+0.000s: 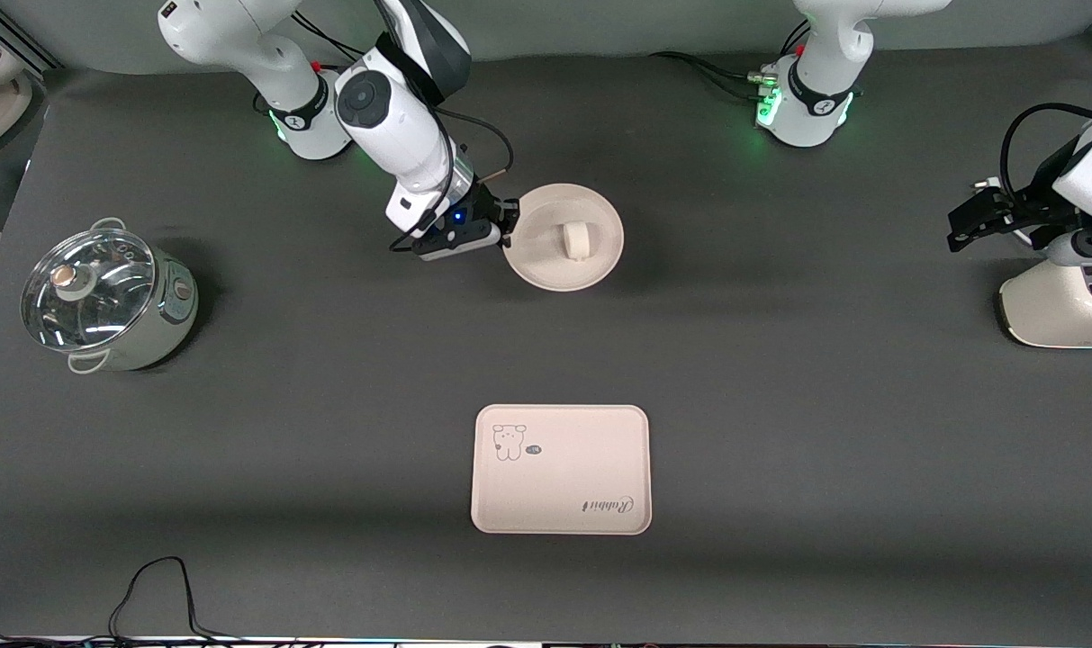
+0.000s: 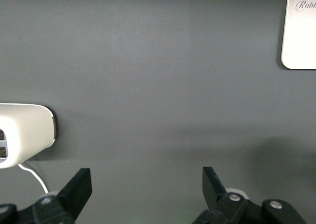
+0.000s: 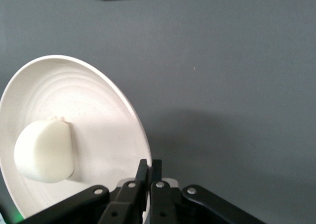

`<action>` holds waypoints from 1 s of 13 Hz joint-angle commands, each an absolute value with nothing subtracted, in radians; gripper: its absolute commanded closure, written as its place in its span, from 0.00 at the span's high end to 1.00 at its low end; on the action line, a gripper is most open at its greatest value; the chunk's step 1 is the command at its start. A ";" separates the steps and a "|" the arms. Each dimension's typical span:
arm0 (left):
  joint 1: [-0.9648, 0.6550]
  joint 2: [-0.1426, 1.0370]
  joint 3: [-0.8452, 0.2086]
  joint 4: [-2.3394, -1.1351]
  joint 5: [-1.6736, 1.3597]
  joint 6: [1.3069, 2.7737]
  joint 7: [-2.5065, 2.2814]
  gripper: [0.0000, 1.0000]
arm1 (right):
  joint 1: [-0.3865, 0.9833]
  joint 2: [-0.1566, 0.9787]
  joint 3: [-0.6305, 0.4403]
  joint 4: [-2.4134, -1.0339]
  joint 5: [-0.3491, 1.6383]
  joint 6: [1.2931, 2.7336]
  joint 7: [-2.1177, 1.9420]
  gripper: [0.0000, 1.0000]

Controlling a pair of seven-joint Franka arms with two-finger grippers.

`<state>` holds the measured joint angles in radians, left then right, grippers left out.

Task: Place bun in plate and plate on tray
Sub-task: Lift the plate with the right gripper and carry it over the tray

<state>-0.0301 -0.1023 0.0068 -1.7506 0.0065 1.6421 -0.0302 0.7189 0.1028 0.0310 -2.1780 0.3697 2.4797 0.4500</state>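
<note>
Clamping the plate (image 1: 564, 236) rim with right gripper (image 1: 507, 225) fingers closed, bun (image 1: 575, 240) aboard, tray (image 1: 561, 469) nearer the camera than the plate; left gripper (image 2: 145, 187) waiting, spread.

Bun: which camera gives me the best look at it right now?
The right wrist view: the bun shows close up at its left, lying in the plate, whose rim the right gripper pinches. The front view shows the bun small but whole, farther from the camera than the tray. The left wrist view misses it.
</note>
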 commanded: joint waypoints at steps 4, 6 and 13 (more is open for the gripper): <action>-0.040 -0.095 0.012 -1.727 0.005 1.637 -0.018 1.00 | 0.606 0.498 0.003 -1.638 0.387 2.326 0.405 0.00; -0.040 -0.094 0.012 -1.727 0.005 1.635 -0.018 1.00 | 0.569 0.628 0.003 -1.434 0.387 2.266 0.407 0.00; -0.038 -0.091 0.012 -1.727 0.003 1.635 -0.018 1.00 | 0.517 0.980 -0.052 -0.910 0.377 2.181 0.408 0.00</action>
